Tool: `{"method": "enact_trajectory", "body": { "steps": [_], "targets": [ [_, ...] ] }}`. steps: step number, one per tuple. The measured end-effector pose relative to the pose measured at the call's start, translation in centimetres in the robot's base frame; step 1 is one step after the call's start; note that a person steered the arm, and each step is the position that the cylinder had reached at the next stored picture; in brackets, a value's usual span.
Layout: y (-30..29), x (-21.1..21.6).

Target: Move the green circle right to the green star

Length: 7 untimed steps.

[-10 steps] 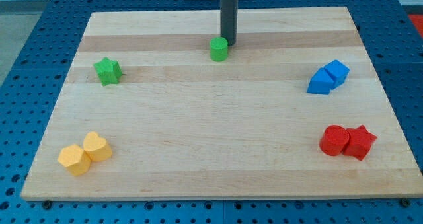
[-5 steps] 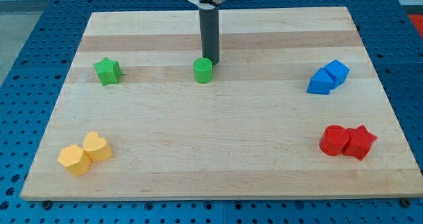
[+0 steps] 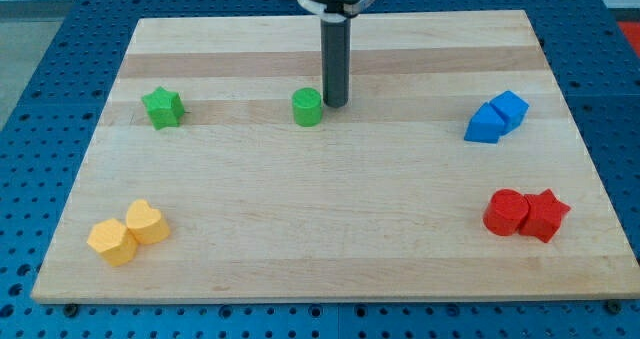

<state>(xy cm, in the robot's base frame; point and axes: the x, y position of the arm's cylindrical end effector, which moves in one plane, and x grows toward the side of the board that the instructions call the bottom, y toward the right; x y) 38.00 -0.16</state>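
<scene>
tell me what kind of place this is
Probably a robotics lab bench. A wooden board lies on a blue perforated table, small coloured blocks such as the green circle and green star sit on it, and my tip rests just right of the circle.

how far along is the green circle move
Partway. The green circle now sits level with the green star, having come down and toward the view's left. My tip stands close on its right side, placed to push. A wide stretch of bare board between the two remains to cross.
</scene>
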Motion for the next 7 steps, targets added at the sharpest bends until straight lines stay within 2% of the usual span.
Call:
{"method": "enact_trajectory", "body": {
  "steps": [1, 2, 5, 7],
  "targets": [
    [-1.2, 2.9],
    [-1.3, 3.7],
    [-3.7, 2.3],
    [-2.1, 2.3]
  ]
}}
